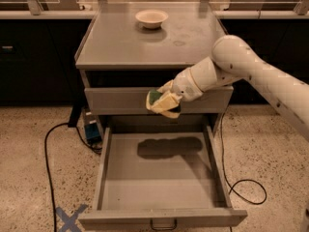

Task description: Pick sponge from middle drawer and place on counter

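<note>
My gripper (pixel 163 103) is shut on the sponge (pixel 159 102), whose green face and yellow body show between the fingers. It hangs in front of the closed upper drawer front (pixel 120 100), above the back of the middle drawer (pixel 159 178), which stands pulled out with a bare grey floor. The counter (pixel 125 42) lies above and behind the gripper, with a white bowl (pixel 151 18) near its back edge.
My white arm (pixel 251 71) reaches in from the right. A black cable (pixel 48 149) runs on the speckled floor at left, another loops at right (pixel 246 187). A blue X of tape (pixel 67 219) marks the floor. Dark-fronted benches (pixel 34 57) stand behind.
</note>
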Controlling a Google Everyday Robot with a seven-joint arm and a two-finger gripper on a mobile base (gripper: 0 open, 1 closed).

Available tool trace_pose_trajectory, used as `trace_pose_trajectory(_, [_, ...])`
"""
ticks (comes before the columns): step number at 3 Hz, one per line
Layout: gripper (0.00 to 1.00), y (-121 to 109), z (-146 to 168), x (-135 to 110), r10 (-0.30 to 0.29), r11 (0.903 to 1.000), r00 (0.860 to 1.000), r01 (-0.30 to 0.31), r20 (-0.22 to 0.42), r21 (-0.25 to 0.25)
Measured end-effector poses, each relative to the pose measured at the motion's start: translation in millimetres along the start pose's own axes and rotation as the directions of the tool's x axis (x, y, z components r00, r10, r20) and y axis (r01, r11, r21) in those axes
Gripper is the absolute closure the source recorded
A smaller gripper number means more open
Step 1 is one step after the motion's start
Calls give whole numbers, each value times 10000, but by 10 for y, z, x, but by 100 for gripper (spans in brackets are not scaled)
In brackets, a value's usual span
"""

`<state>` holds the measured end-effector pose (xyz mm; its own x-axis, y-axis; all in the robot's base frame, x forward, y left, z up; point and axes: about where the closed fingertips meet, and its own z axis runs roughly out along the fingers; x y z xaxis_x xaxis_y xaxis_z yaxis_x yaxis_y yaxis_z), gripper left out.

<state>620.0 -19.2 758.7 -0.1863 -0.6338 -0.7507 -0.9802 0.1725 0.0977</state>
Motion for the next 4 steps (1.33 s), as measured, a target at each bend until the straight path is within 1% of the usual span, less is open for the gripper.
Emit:
trace_pose_trajectory(1, [100, -155, -471, -430, -514, 9986, 9955, 521, 798, -67])
trace_pose_trajectory(2, [100, -251, -1067, -913, -1204, 9926, 9768, 1161, 1771, 343])
trace_pose_trajectory(3, [100, -256, -1668, -1343, -2105, 9770, 9334, 1908, 2905, 949])
trace_pose_trajectory(4, [100, -78, -1944, -1607, -2850, 9585, 8974, 2646, 3368, 1061])
